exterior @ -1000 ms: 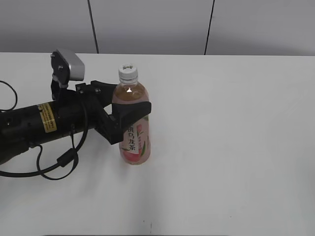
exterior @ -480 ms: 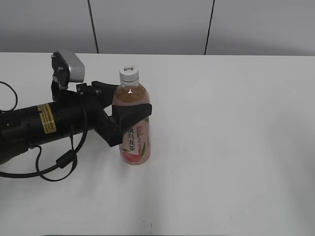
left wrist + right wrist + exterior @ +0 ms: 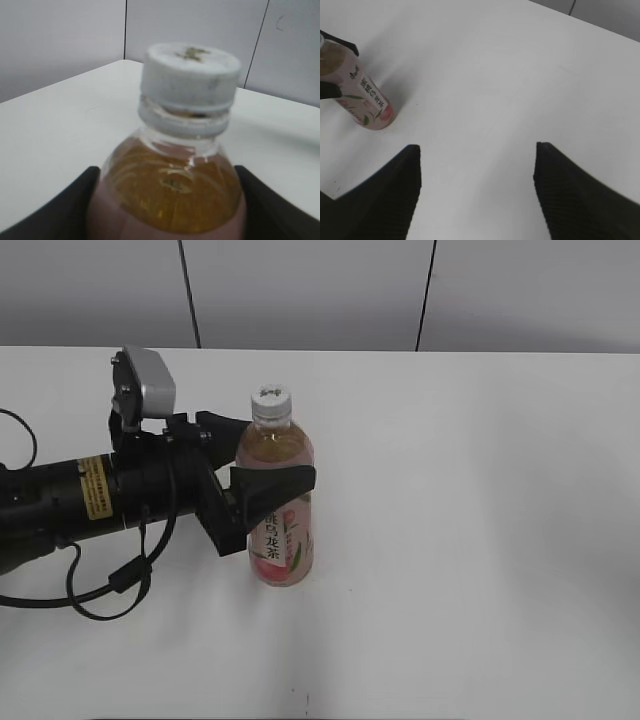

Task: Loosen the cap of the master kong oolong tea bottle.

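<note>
The master kong oolong tea bottle (image 3: 283, 540) stands upright on the white table (image 3: 480, 500), with amber tea and a pink label. Its white ribbed cap (image 3: 271, 400) sits on the neck. My left gripper (image 3: 262, 455) reaches in from the left and is shut on the bottle's upper body, just below the shoulder. In the left wrist view the cap (image 3: 190, 75) and bottle (image 3: 172, 195) fill the frame between the two black fingers (image 3: 167, 222). My right gripper (image 3: 477, 165) is open and empty above bare table. The bottle (image 3: 367, 102) lies far to its left.
A black cable (image 3: 110, 585) loops beside the left arm at the table's left edge. A grey wall (image 3: 320, 290) runs behind the table's far edge. The right arm does not show in the exterior view.
My left gripper has shifted the held bottle a little to the right and toward the front of the table. The cap stays on the neck.
</note>
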Controlling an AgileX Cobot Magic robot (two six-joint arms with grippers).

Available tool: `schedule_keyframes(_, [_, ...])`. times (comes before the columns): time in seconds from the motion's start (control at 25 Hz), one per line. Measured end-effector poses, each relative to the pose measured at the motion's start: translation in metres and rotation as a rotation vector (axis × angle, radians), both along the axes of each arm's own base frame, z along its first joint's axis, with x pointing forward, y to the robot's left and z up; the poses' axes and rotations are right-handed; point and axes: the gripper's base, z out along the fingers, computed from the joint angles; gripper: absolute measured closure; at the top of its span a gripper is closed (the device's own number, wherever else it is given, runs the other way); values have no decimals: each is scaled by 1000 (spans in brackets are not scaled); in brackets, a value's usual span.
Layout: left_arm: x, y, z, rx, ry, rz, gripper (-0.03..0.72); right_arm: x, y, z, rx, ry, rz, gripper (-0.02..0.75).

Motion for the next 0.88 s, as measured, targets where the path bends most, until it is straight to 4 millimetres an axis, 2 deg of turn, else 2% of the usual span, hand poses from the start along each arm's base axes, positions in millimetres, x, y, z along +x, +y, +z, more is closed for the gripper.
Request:
schedule_keyframes(0.28, [-7,-3,0,13,-17,-88,221,53,45,10,-59,88,217,207])
schedule_keyframes(0.48, [-9,-3,0,14,-23,-115,221,82,82,13,-101,190,375,207])
schedule_keyframes(0.64, [-9,-3,0,14,-23,-116,221,100,115,17,-123,225,481,207])
schedule_keyframes(0.88, [-10,-3,0,13,-24,-117,221,115,160,18,-151,257,610,211])
